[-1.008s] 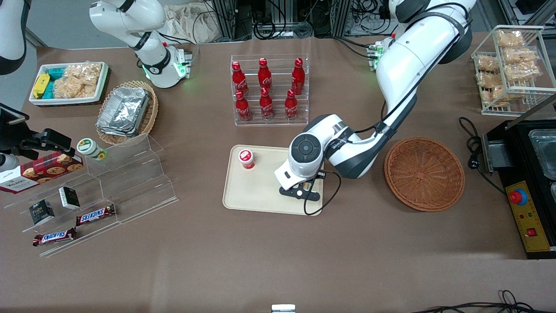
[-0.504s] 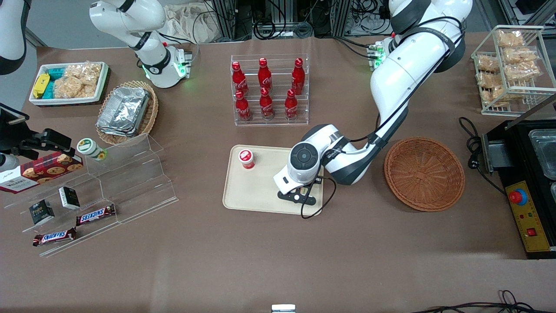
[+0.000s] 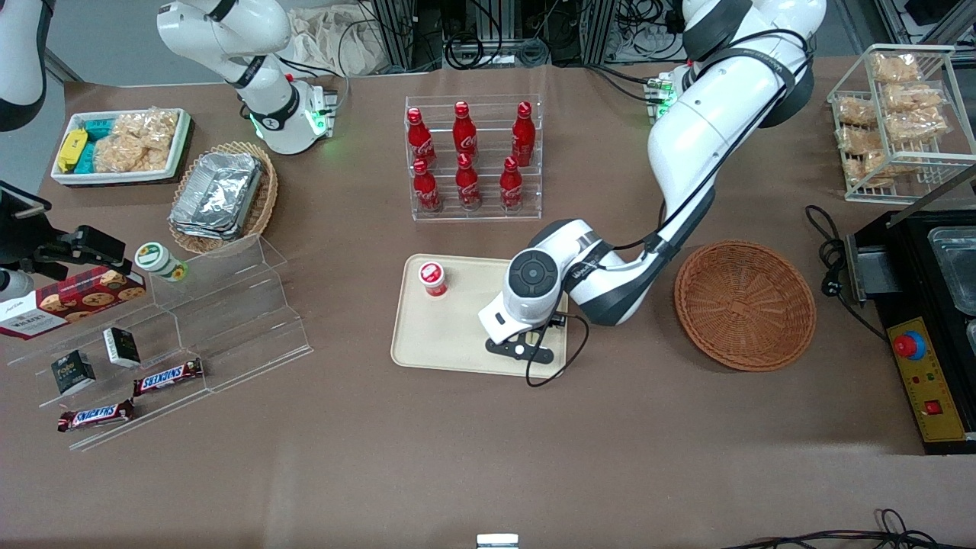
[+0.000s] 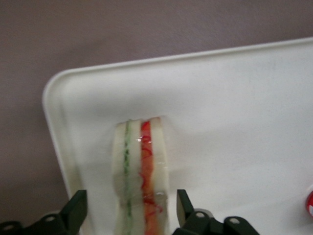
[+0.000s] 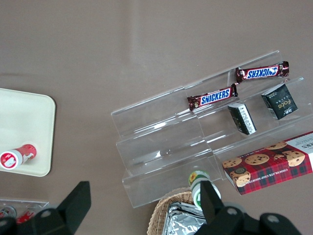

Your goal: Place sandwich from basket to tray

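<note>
White left arm, dark joints, black gripper, looping cable.

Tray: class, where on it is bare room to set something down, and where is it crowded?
The tray is bare between the small red-capped cup and its nearer rim. It is crowded at the basket end, where the open tool straddles the sandwich.

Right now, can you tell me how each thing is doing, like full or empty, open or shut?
sandwich: standing on edge on the tray, between the open fingers, wrapped.
tray: holds the sandwich and a small red-capped cup.
basket: empty.
gripper: open, low over the tray, fingers apart either side of the sandwich.
red bottles: upright in their clear rack, caps on.
</note>
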